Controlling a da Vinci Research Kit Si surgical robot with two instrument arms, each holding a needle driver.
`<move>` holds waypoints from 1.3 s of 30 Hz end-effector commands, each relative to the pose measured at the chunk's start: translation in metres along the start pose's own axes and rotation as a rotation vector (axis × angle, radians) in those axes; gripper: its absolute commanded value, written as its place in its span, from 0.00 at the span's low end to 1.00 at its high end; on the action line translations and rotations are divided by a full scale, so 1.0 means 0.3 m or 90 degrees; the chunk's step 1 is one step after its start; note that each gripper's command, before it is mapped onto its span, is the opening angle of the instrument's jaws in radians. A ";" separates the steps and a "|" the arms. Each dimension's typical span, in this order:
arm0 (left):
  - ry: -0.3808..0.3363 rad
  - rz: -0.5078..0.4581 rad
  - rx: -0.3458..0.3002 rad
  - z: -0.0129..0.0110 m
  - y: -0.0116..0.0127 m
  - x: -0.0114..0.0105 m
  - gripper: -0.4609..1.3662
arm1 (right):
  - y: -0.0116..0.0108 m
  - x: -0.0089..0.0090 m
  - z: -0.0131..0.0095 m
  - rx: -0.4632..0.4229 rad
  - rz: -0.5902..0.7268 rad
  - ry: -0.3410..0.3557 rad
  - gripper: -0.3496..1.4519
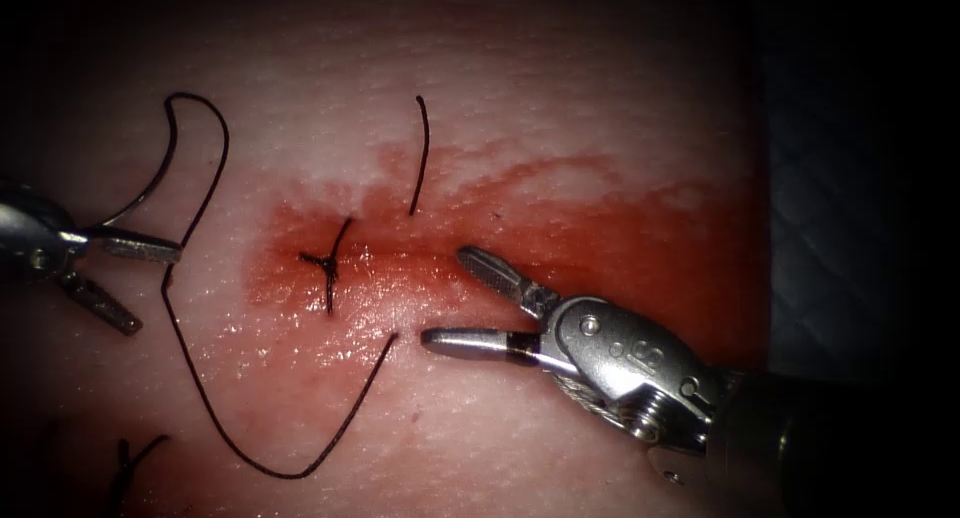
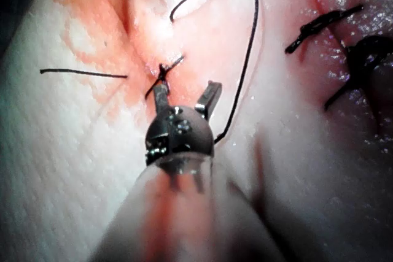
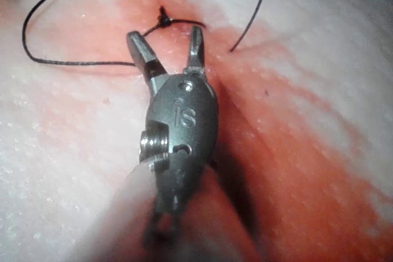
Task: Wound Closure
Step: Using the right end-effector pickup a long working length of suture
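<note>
Both tools' jaws wide open, empty: left tool (image 1: pixel 120 283), right tool (image 1: pixel 445 298).

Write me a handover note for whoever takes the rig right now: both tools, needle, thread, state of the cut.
Left tool: jaws open at the left edge, holding nothing that I can make out; the needle curves up from beside its upper jaw, lying on the tissue, not in it.
Right tool: jaws open, empty, to the right of the knot.
Thread: long loose strand from the needle, looping below the cut. A separate cut end lies above the cut.
Done: one knot tied on the cut.
Left: I cannot tell how much of the cut remains open under the red fluid.
</note>
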 end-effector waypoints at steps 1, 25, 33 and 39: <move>0.000 0.000 0.001 -0.0001 0.0001 0.0001 0.52 | 0.0001 0.0007 -0.0001 0.002 0.000 -0.001 0.72; -0.132 0.048 -0.027 0.0134 0.0067 -0.0031 0.37 | -0.0005 0.0002 -0.0002 0.002 -0.001 0.000 0.77; -0.173 0.052 -0.059 0.0168 0.0108 -0.0050 0.44 | -0.0015 0.0001 0.0004 0.002 -0.001 0.000 0.77; -0.185 0.055 -0.075 0.0190 0.0135 -0.0068 0.51 | -0.0016 0.0001 0.0005 0.002 -0.001 0.000 0.77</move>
